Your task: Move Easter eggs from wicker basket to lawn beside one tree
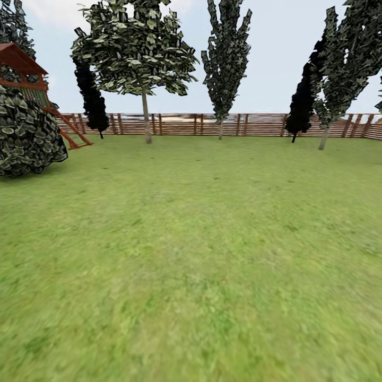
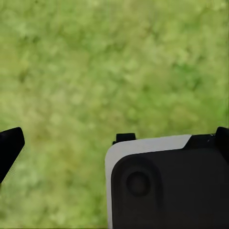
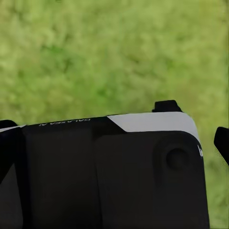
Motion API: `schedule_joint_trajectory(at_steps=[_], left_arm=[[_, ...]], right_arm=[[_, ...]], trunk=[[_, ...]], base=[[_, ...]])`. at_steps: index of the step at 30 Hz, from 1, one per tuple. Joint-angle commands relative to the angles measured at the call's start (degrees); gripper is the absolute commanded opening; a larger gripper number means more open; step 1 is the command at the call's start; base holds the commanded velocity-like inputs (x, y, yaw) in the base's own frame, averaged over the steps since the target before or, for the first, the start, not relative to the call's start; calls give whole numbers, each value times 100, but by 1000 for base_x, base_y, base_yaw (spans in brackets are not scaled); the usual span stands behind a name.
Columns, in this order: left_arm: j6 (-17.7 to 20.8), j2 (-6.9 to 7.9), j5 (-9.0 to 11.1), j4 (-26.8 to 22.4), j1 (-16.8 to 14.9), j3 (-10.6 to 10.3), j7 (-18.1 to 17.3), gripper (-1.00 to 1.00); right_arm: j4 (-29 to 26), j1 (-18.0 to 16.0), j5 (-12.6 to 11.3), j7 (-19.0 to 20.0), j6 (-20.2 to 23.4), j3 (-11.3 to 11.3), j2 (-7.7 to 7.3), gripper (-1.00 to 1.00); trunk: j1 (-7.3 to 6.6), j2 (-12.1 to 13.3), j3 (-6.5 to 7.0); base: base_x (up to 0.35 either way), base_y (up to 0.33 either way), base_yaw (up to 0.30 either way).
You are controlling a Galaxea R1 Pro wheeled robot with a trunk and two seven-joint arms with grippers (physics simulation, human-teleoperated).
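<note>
A: What could go wrong here?
B: Left to right: the bush [image 1: 26, 132], the play tower [image 1: 21, 69], then a leafy tree [image 1: 144, 63] and cone-shaped trees along the fence [image 1: 185, 123]. Driving on could overshoot the basket, which isn't visible on this lawn [image 1: 201, 254].
A: Fingers?
B: Can't tell (both wrist cameras face grass, with dark housings in front).

The lawn [image 1: 201, 265] runs bare up to the fence [image 1: 212, 124]; trees and a bush [image 1: 26, 132] apparently root near it.
</note>
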Motion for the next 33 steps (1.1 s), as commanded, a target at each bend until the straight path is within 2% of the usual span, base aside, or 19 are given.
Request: schedule_joint_trajectory(at_steps=[1, 33], left_arm=[[-19, 2, -3, 4, -4, -25, 8, 100], [-19, 2, -2, 4, -4, -25, 8, 100]], right_arm=[[-14, -1, -3, 1, 33, -23, 6, 100], [-14, -1, -3, 1, 33, -30, 5, 100]], trunk=[[4, -4, -7], [4, -4, -7]], base=[[338, 0, 0], [338, 0, 0]])
